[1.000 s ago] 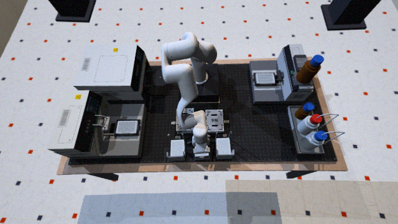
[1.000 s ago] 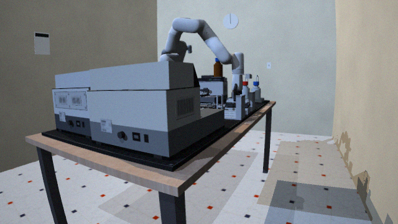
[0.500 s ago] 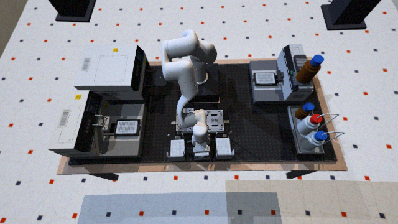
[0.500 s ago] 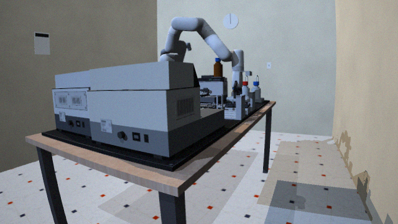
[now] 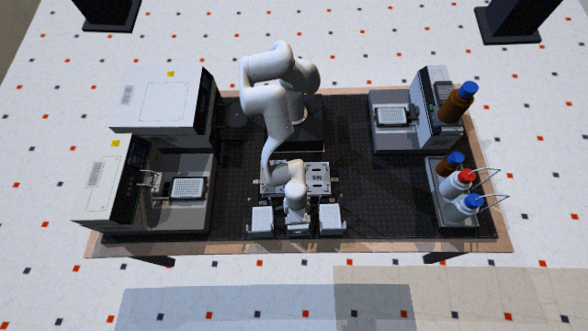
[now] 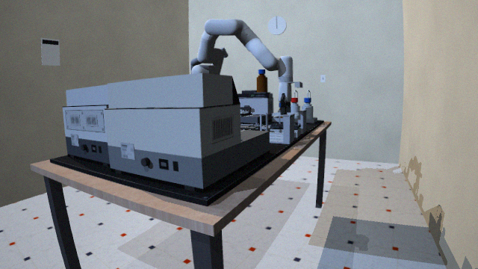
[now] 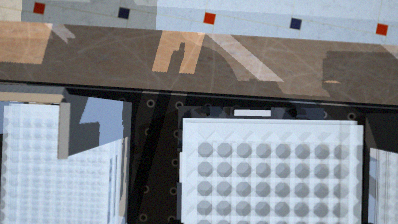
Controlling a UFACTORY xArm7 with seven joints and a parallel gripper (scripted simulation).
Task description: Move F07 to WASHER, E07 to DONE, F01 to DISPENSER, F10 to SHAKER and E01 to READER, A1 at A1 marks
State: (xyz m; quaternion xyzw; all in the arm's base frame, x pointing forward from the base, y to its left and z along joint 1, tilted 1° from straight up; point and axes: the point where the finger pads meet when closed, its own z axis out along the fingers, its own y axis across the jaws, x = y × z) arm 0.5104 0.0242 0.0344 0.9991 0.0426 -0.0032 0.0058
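Observation:
My gripper [image 5: 298, 224] hangs straight down at the front edge of the deck, between two deep stack racks [image 5: 262, 219] [image 5: 332, 217]. It is shut on a white well plate [image 7: 272, 172], which fills the lower right of the wrist view; I cannot read its label, and my fingers are out of sight there. The plate sits level well above the dark deck between the racks. One rack with a white plate inside [image 7: 50, 170] shows at the wrist view's left, and the other rack's edge [image 7: 382, 185] shows at the right. Two more plates sit on the left instrument [image 5: 187, 188] and the far right instrument [image 5: 391, 116].
The N6 nest [image 5: 317, 176] lies just behind my wrist. Two large grey housings [image 5: 161, 98] stand at the left. Bottles [image 5: 457, 188] stand in a tray at the right. The table's wooden front edge [image 7: 200, 55] is close in front of the racks.

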